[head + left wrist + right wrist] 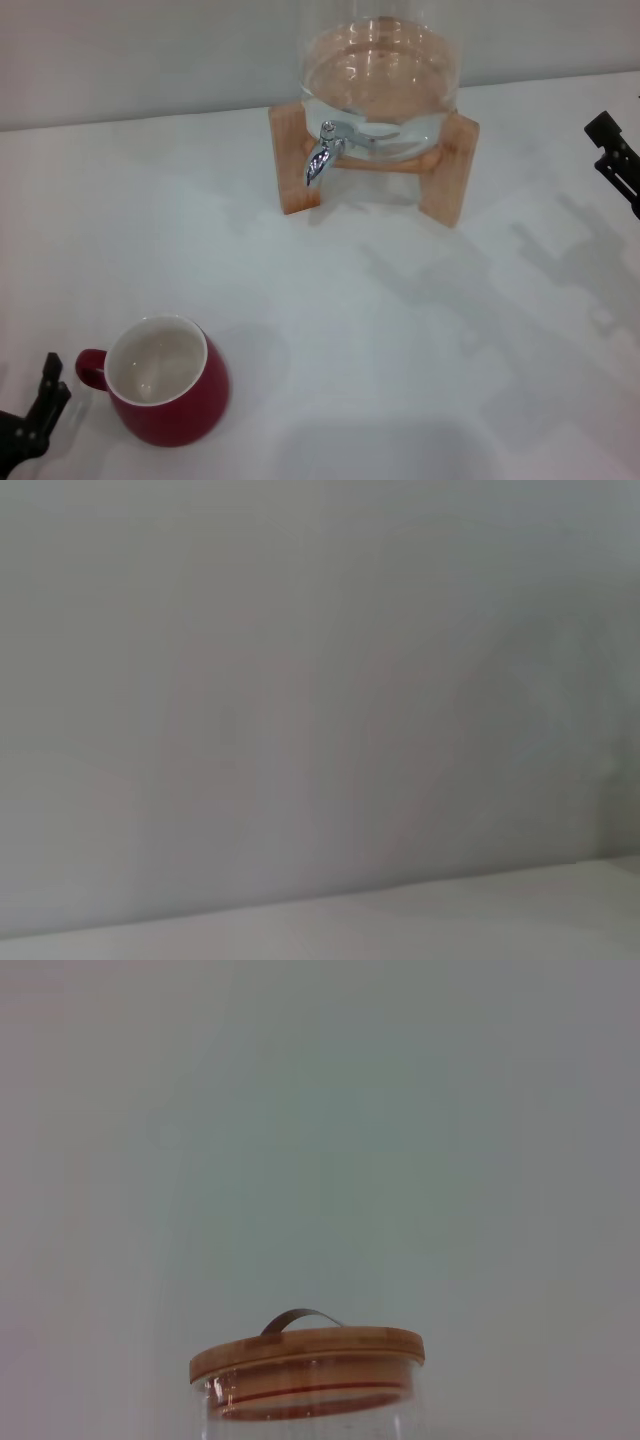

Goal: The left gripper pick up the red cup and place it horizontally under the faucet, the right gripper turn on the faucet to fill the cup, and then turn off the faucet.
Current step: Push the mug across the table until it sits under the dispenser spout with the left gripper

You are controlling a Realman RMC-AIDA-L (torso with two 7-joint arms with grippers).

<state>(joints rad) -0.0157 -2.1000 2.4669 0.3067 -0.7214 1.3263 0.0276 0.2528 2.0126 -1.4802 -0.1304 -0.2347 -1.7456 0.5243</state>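
Observation:
The red cup (168, 392) stands upright on the white table near its front left, white inside showing, its loop handle turned to the left. My left gripper (38, 405) sits at the bottom left corner, just left of the handle and apart from it. The chrome faucet (324, 152) juts from the clear glass dispenser (378, 72) on its wooden stand (295, 160) at the back centre, spout down. My right gripper (614, 150) shows only partly at the right edge, well away from the faucet. The left wrist view holds only bare wall and table.
The white table (400, 330) spreads between the cup and the dispenser. A grey wall runs behind. In the right wrist view the dispenser's wooden lid (308, 1348) with a metal handle shows against the wall.

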